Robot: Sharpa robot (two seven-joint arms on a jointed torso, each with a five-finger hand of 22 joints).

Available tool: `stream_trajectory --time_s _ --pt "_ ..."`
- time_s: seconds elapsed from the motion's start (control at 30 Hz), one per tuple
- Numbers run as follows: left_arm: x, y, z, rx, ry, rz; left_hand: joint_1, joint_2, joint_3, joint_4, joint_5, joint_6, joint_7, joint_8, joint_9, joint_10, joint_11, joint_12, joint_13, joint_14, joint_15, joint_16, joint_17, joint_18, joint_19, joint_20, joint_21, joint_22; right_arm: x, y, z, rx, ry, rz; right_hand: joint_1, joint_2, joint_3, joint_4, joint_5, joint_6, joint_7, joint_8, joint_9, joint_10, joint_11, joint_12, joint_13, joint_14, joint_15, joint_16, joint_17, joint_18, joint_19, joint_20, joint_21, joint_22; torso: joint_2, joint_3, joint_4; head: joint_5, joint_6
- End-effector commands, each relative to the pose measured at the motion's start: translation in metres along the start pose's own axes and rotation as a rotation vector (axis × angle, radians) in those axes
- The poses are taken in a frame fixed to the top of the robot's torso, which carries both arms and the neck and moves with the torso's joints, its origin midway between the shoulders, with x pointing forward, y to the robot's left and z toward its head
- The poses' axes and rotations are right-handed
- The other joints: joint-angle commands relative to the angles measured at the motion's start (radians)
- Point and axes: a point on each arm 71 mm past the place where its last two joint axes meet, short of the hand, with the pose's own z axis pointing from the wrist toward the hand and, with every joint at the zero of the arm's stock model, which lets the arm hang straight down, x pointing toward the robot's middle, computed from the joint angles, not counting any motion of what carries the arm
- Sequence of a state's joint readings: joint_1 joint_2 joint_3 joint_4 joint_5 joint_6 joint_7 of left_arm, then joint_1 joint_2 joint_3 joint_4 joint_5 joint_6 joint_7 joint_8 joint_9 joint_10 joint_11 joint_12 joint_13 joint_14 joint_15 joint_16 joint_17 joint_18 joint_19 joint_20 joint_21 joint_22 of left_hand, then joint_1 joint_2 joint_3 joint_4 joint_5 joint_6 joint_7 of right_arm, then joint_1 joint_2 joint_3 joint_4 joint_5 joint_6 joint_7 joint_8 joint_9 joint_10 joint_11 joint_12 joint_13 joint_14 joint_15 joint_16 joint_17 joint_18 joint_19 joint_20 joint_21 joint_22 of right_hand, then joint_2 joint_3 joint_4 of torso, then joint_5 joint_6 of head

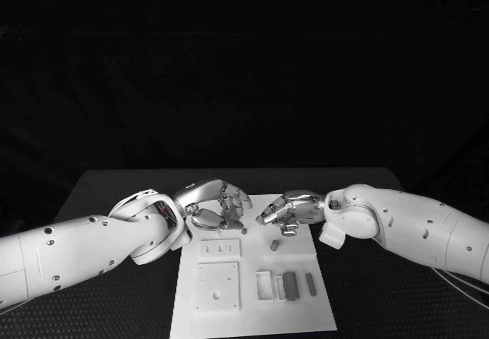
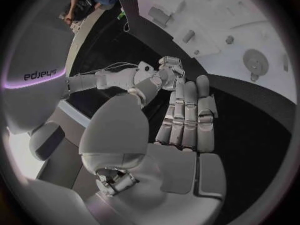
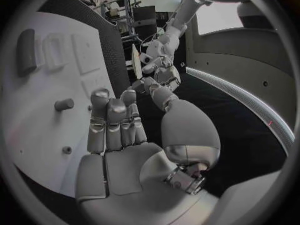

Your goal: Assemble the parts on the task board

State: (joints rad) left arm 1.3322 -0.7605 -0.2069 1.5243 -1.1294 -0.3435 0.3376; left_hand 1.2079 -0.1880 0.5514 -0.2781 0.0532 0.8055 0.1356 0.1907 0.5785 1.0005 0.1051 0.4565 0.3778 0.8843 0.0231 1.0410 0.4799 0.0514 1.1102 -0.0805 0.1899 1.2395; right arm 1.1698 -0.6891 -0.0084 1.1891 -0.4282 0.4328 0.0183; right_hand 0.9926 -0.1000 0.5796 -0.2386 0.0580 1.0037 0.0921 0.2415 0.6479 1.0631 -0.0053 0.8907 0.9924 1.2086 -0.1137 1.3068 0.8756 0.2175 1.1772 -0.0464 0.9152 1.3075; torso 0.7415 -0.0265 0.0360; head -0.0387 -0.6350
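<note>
The main risk, as I judge it, is the two hands meeting over the far end of the board point(image 1: 255, 311): the left hand point(image 1: 212, 205) and right hand point(image 1: 290, 210) hover near each other, and a reach from either could knock the small peg point(image 1: 274, 244) standing just below the right hand or shove the board askew. Both hands hold nothing; the wrist views show the fingers of each partly curled and lying side by side, thumb apart. The board is a white plate with a round disc point(image 2: 254, 60) and shallow recesses; grey bar-shaped parts point(image 1: 290, 284) lie in slots nearer the robot, well apart from both hands
</note>
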Motion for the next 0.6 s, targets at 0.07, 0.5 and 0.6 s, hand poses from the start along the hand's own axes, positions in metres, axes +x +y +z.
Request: stream_trajectory --time_s 0.07,0.5,0.6 --pt "0.0028 -0.007 0.0036 0.046 0.009 0.037 -0.005 -0.008 -0.004 0.003 -0.003 0.007 0.003 0.007 0.001 0.006 -0.002 0.0 -0.001 0.009 -0.005 0.009 0.0 0.012 0.01 0.001 -0.004 0.003 0.0055 0.0028 0.002 -0.017 0.058 0.021 -0.006 0.004 -0.003 0.002 -0.003 0.007 0.013 -0.004 -0.001 -0.009 0.0 -0.002 -0.001 -0.006 0.0 -0.006 0.002 0.044 -0.008 0.001 -0.006 0.018 0.001 -0.0005 -0.0001 0.003 -0.002" --pt "0.0099 -0.0151 0.0114 0.053 0.04 0.019 -0.033 0.031 -0.015 0.023 -0.003 0.039 0.011 0.024 -0.004 0.022 -0.01 0.009 0.002 0.026 -0.014 0.021 0.003 0.014 0.028 -0.007 0.001 0.013 0.0104 0.006 0.0046 -0.034 0.082 0.045 -0.005 0.002 -0.003 0.002 -0.004 0.006 0.013 -0.005 -0.001 -0.011 0.0 -0.002 -0.001 -0.007 0.001 -0.006 0.002 0.044 -0.009 0.001 -0.006 0.018 0.0 0.0006 -0.0007 0.007 -0.007" --pt "0.01 -0.0136 0.0118 0.042 0.045 0.013 -0.036 0.037 -0.016 0.027 -0.003 0.042 0.013 0.025 -0.006 0.026 -0.012 0.011 0.003 0.03 -0.016 0.023 0.004 0.014 0.032 -0.009 0.002 0.015 0.0115 0.0064 0.005 -0.035 0.089 0.045 -0.005 0.002 -0.003 0.002 -0.004 0.006 0.013 -0.005 -0.001 -0.011 0.0 -0.002 -0.001 -0.008 0.001 -0.006 0.003 0.044 -0.009 0.002 -0.006 0.018 0.0 0.0016 -0.001 0.007 -0.006"
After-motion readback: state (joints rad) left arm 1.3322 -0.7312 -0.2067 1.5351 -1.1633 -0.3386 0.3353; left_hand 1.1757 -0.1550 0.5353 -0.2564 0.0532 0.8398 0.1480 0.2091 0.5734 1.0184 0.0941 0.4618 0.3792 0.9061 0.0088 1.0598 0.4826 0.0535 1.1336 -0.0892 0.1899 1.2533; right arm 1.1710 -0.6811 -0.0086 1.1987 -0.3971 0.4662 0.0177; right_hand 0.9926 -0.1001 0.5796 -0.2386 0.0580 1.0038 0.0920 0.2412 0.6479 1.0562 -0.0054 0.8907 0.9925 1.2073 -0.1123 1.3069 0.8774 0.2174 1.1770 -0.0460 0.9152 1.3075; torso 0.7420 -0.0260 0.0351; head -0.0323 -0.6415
